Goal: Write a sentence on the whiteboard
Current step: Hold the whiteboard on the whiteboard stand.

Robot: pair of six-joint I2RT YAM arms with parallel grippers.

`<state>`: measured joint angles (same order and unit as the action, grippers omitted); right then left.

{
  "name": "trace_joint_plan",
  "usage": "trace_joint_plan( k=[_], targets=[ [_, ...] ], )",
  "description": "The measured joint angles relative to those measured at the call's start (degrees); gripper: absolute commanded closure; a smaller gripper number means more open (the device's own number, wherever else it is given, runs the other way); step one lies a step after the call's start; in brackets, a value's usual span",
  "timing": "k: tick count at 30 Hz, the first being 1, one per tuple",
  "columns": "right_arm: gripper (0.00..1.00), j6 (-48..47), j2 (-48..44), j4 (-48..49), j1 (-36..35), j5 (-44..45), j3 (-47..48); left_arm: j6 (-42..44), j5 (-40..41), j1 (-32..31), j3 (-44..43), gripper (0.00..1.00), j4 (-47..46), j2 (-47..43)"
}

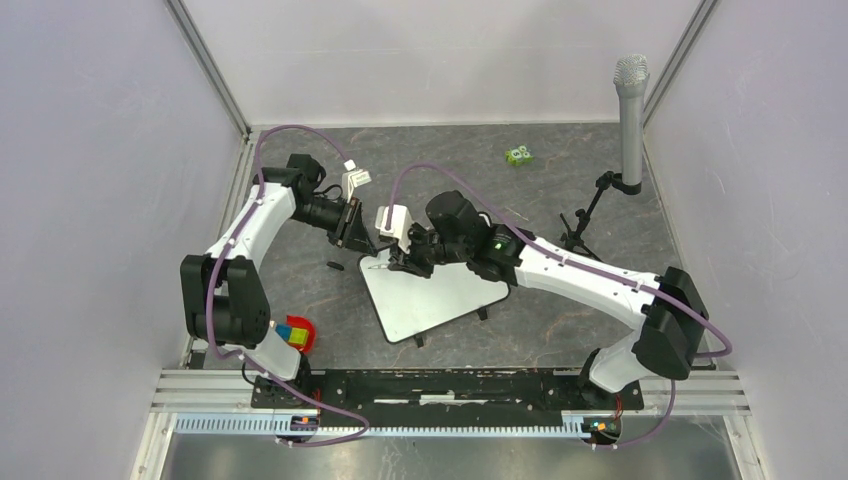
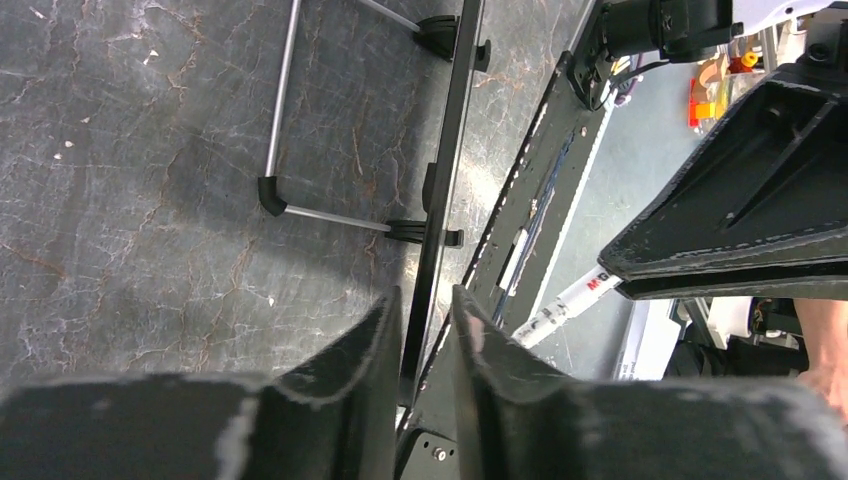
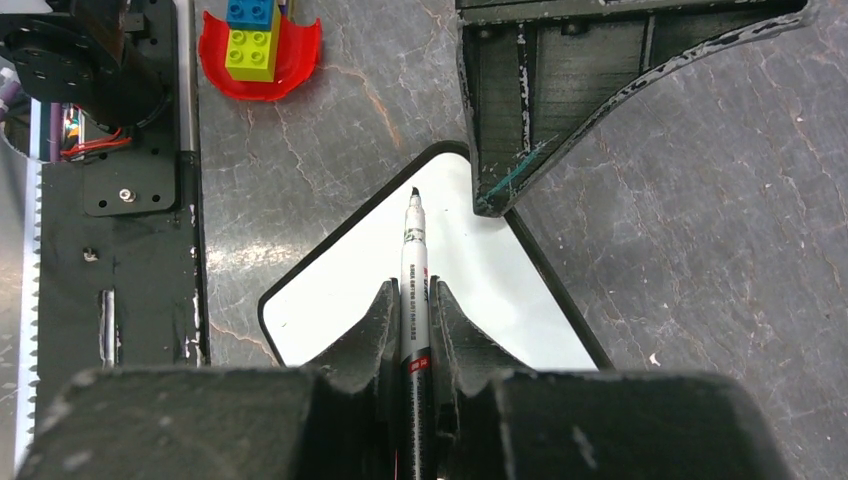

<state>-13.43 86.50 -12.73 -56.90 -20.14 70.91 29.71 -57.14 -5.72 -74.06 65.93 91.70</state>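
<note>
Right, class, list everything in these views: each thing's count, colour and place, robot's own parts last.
whiteboard: one, white with black frame, blank, centre
marker: one, white barrel, black tip, tip by the whiteboard's far-left corner
dish: one, red, near left
toy bricks: one small stack, blue and yellow-green, in the dish
small block: one, green, far back
microphone: one, grey, on a black stand, far right
small item: one, black, left of the whiteboard, too small to identify
left tool: one, black, closed on the whiteboard's far-left corner
right tool: one, black, closed on the marker
</note>
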Motion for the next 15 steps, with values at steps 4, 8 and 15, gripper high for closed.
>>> trace_joint_plan(
  k=[4,8,15],
  targets=[
    [1.0,-0.2,1.0,-0.1,-0.1,0.7,0.2,0.0,0.0,0.0,0.0,0.88,0.0,0.0],
    [1.0,-0.2,2.1,0.0,-0.1,1.0,0.6,0.5,-0.3,-0.1,0.0,0.94,0.0,0.2],
    [1.0,-0.3,3.5,0.0,-0.1,1.2,2.3,0.9,-0.4,-0.4,0.0,0.98,0.1,0.2]
  ],
)
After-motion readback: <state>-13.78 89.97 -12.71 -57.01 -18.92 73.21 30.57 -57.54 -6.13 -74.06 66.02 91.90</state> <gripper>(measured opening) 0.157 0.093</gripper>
